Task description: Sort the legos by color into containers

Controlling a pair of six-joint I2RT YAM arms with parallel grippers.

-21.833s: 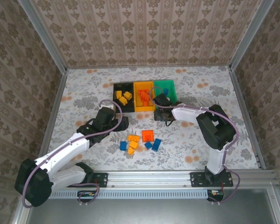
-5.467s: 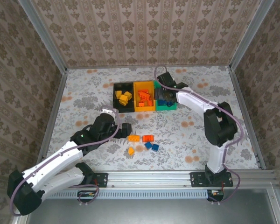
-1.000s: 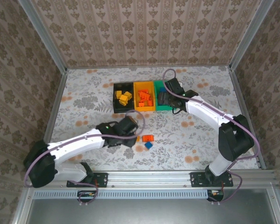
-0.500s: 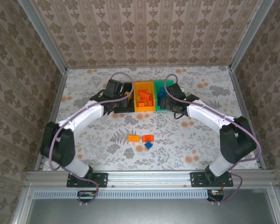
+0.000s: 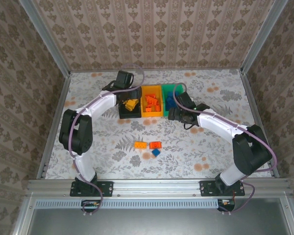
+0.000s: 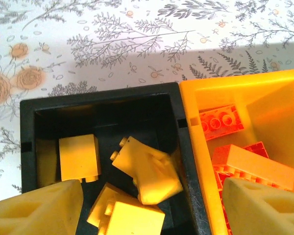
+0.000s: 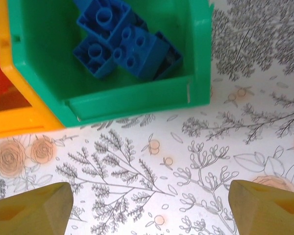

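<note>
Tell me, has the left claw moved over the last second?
Yes. The left gripper left the loose bricks and now hangs farther back, above the black bin.

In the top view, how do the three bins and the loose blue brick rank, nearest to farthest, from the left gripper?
From the left gripper:
1. Black bin, right below it, left end of the row.
2. Yellow bin, middle of the row.
3. Green bin, right end of the row.
4. Blue brick, loose, well in front of the bins.
</note>
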